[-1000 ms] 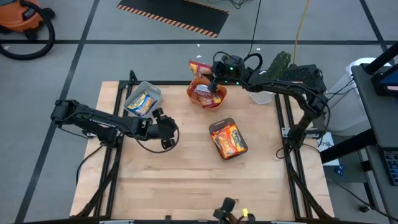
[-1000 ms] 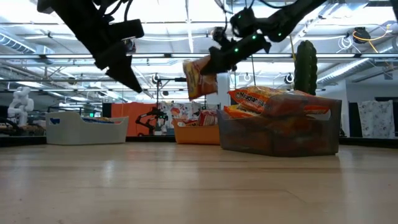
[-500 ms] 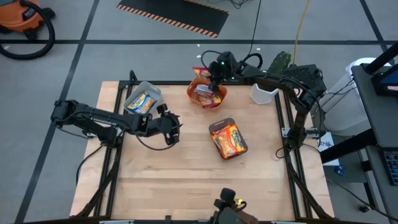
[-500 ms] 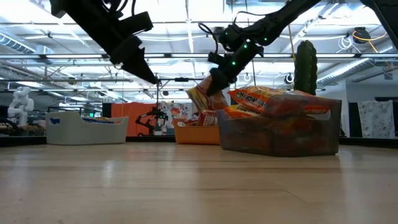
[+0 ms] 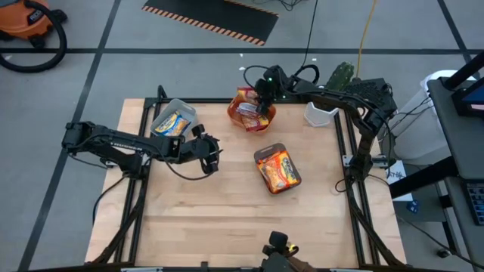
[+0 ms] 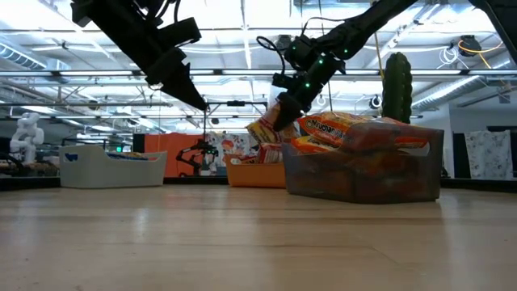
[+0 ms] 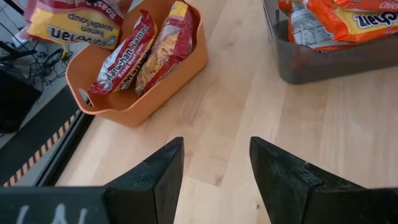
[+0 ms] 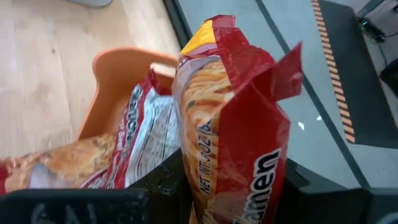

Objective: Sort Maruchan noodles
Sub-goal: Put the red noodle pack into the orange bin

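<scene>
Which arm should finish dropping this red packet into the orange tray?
Right. The right gripper is shut on the red packet directly above the orange tray. The left gripper is open, empty, over bare table.

Orange tray (image 5: pixel 250 121), grey trays (image 5: pixel 170 112), cactus (image 6: pixel 397 85)
</scene>
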### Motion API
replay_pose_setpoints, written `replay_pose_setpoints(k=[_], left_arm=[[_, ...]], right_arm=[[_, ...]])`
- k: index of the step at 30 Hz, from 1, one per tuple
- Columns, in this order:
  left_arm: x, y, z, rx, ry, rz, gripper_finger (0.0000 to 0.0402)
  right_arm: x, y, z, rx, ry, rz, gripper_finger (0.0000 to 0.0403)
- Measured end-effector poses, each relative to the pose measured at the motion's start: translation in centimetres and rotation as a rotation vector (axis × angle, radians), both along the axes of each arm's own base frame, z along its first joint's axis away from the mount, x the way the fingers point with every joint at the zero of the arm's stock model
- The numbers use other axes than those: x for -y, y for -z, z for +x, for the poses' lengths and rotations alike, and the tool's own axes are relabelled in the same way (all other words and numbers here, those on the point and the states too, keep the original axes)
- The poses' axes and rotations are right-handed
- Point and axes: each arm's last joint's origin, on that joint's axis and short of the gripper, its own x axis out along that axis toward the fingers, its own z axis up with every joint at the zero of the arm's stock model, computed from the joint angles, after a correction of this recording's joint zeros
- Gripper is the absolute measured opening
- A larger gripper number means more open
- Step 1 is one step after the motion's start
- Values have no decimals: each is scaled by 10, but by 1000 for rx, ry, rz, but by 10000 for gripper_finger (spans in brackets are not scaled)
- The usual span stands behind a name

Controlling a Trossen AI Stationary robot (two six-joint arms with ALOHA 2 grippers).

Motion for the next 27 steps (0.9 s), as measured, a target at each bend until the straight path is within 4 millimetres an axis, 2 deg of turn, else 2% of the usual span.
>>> replay_pose_setpoints(k=[6,18,27], left_arm=[[0,0,0,1,11,-13,191],[2,0,1,27,21,-66,191],[7,0,1,26,51,-87,191]], right_arm=[[-4,5,-4,-66,-13,35,134],[-19,4,9,-76,-31,-4,172],[-29,-19,14,39,-44,-72,187]])
